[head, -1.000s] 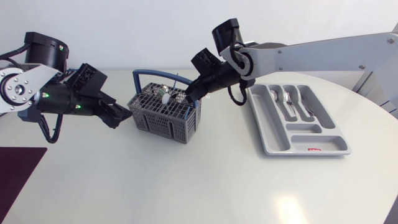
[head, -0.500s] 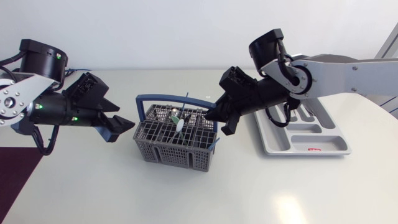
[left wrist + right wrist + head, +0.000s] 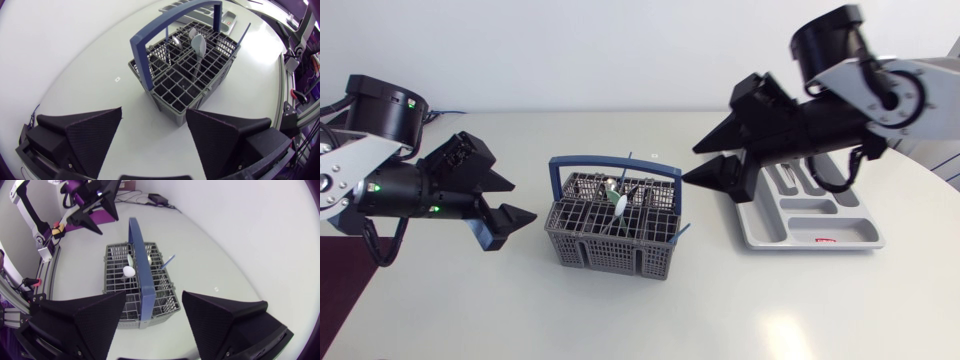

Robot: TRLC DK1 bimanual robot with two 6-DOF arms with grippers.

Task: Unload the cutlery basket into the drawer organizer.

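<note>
The grey cutlery basket (image 3: 610, 238) with a blue handle (image 3: 615, 162) stands mid-table and holds a white spoon (image 3: 618, 200) and a blue-handled piece (image 3: 682, 235). To its right lies the grey drawer organizer (image 3: 760, 225) with some metal cutlery (image 3: 786, 180) in it. My left gripper (image 3: 523, 200) is open, just left of the basket; from its wrist the basket (image 3: 185, 82) stands ahead of the open left gripper (image 3: 155, 125). My right gripper (image 3: 691, 165) is open and empty at the basket's right, over the organizer's near edge. The basket (image 3: 125, 287) lies ahead of the right gripper (image 3: 154, 297).
A dark purple mat (image 3: 348, 275) lies at the table's front left corner. Bare white tabletop spreads in front of the basket and organizer. My left gripper (image 3: 97, 202) shows beyond the basket in the right wrist view.
The right gripper, shut at the basket, dragged it rightward and toward me, then opened and drew back to the right. The left gripper followed the basket slightly toward me.
</note>
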